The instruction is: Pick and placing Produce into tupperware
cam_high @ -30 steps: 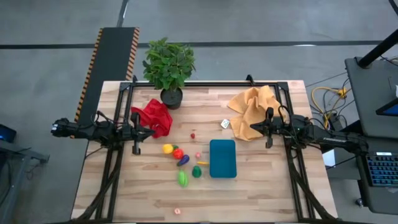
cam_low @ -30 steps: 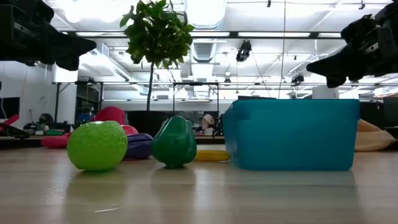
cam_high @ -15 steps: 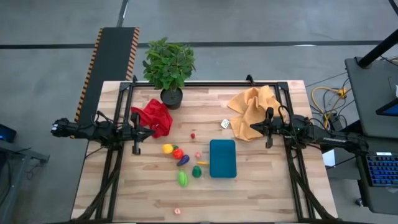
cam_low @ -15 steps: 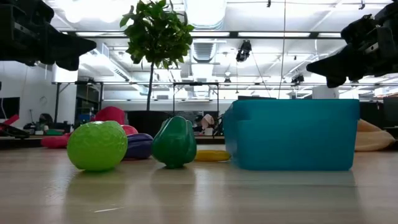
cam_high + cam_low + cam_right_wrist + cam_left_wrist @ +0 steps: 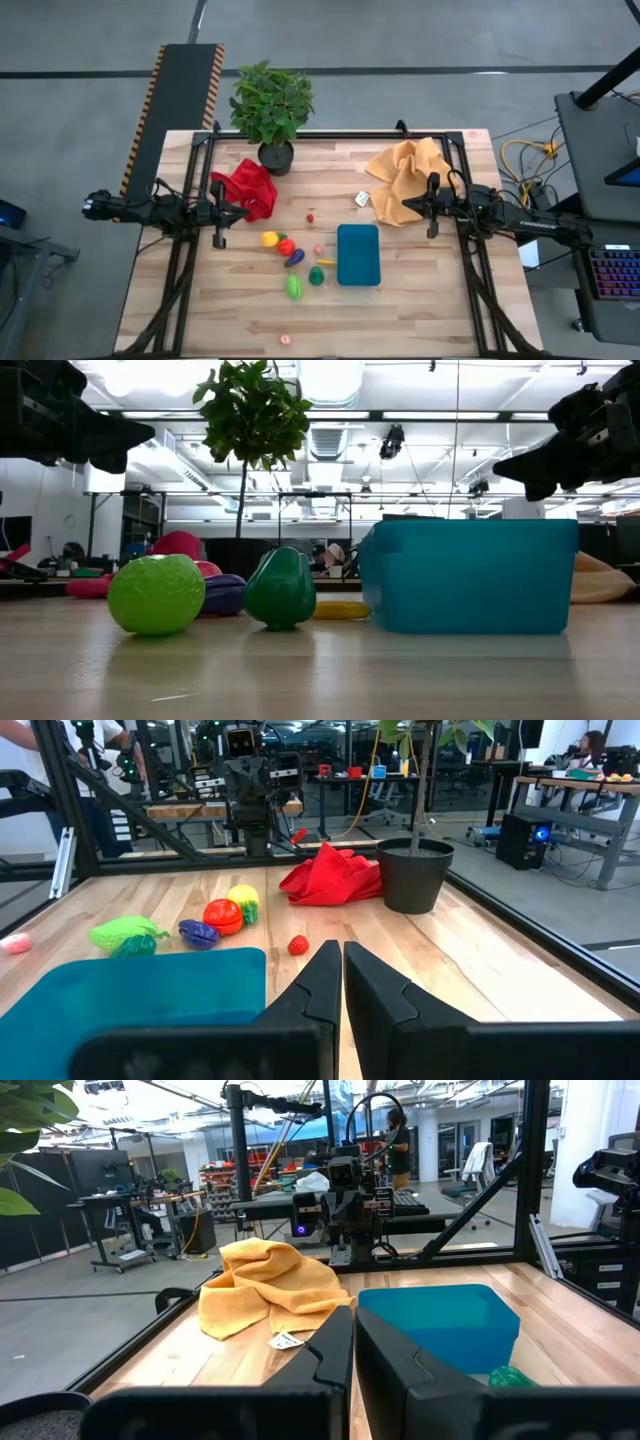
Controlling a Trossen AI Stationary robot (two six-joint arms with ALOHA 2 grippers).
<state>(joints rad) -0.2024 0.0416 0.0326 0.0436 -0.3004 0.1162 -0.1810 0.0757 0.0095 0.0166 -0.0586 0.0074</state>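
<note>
Glossy plastic tupperware (image 5: pixel 358 255) and produce (image 5: pixel 293 287) — matt wooden table (image 5: pixel 420 310), soft red cloth (image 5: pixel 248 187).

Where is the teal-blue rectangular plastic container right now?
In the high view, the teal-blue rectangular plastic container sits on the wooden table right of centre, just right of the small toy produce and nearer than the mustard-yellow cloth.

One teal container (image 5: pixel 358 255), one potted plant (image 5: pixel 271 108) and two cloths, red (image 5: pixel 248 187) and yellow (image 5: pixel 405 178). Several toy fruits and vegetables (image 5: pixel 293 288) cluster left of the container. Two robot arms (image 5: pixel 160 209).
</note>
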